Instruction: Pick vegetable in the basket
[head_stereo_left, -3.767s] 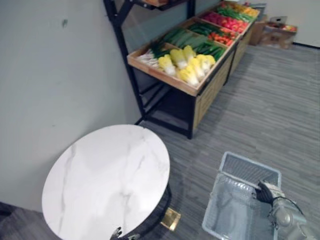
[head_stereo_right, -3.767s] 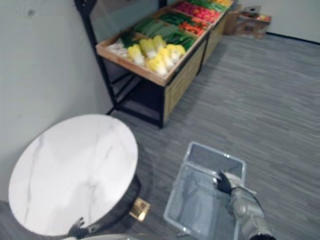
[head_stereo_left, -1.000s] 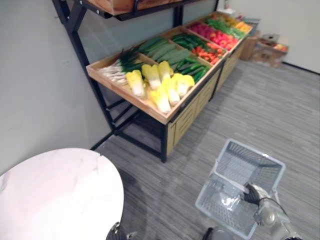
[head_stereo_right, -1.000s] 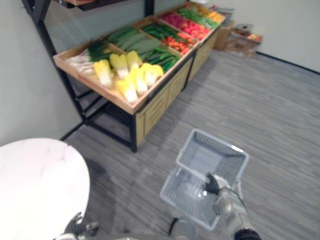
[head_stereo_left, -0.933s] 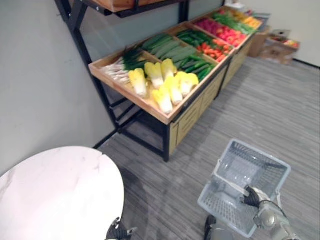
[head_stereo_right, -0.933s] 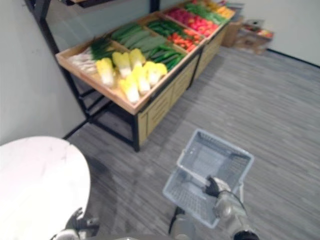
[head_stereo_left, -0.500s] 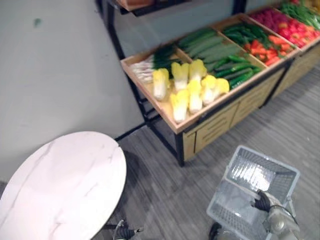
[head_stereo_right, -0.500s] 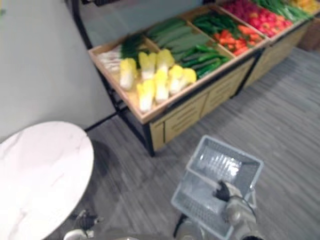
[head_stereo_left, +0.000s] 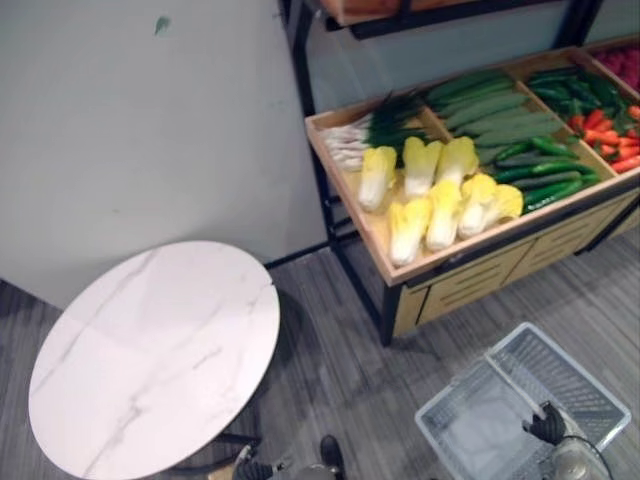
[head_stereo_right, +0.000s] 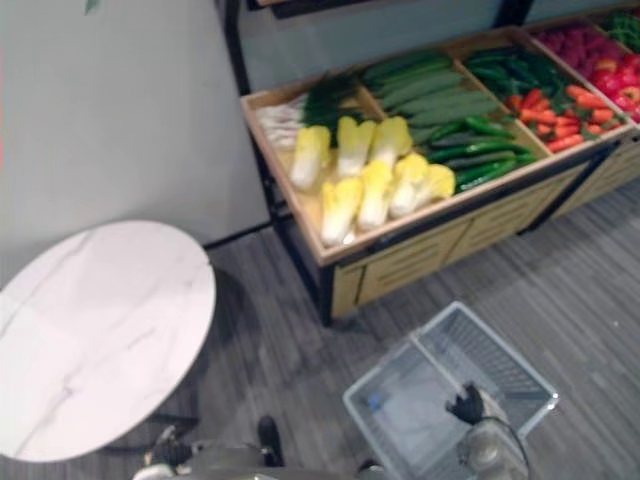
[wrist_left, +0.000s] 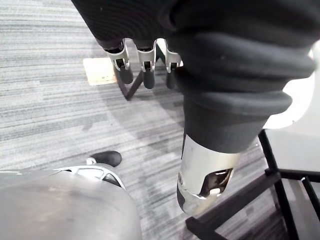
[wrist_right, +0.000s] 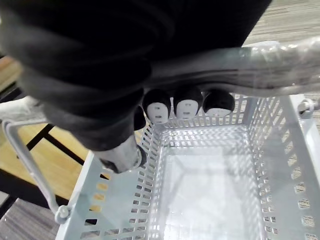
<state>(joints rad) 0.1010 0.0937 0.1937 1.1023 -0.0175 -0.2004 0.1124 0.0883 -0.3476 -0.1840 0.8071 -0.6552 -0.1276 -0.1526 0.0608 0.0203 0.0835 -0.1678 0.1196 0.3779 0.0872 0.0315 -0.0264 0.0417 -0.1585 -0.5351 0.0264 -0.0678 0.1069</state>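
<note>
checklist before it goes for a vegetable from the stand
1. Grip on the basket: ok. The right hand has its fingers curled round the basket handle.
2. Room in the basket: ok, nothing lies inside.
3. Picking hand free: ok. The left hand hangs with relaxed fingers and holds nothing.
4. Left hand near the cabbages: not ok. It is by the round table, well apart from the crate.
5. Round table out of the way: ok, it stands to the left of the crate, apart from it.
</note>
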